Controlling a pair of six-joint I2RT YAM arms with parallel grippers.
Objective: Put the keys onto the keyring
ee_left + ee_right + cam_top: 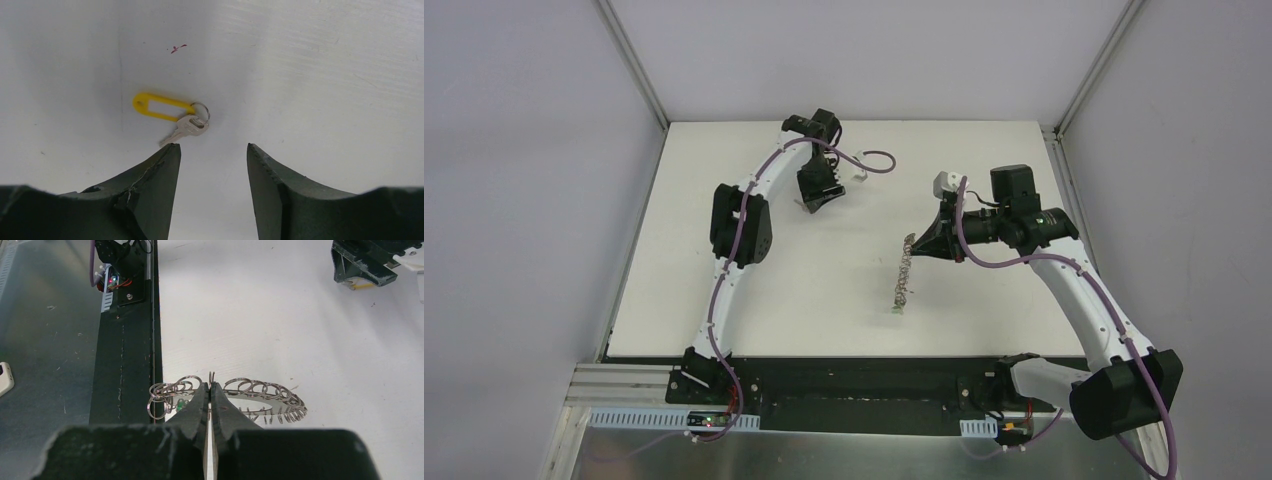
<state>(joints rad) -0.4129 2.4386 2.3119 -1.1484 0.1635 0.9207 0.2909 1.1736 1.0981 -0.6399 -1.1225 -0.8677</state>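
A small silver key (184, 129) lies flat on the white table, joined by a little split ring to a yellow plastic tag (162, 106). My left gripper (212, 146) hovers open just short of it, with the left fingertip close to the key's blade and nothing between the fingers. My right gripper (210, 385) is shut on a wire loop at the rim of the keyring (260, 397), which it holds off the table. In the top view the keyring (904, 275) hangs edge-on below that gripper (911, 243). A green-headed key (179, 404) dangles among the loops at the ring's low end.
A small red mark (177, 48) is on the table beyond the yellow tag. A white camera on a purple cable (859, 165) is mounted at the left arm's wrist. The black base rail (854, 385) runs along the table's near edge.
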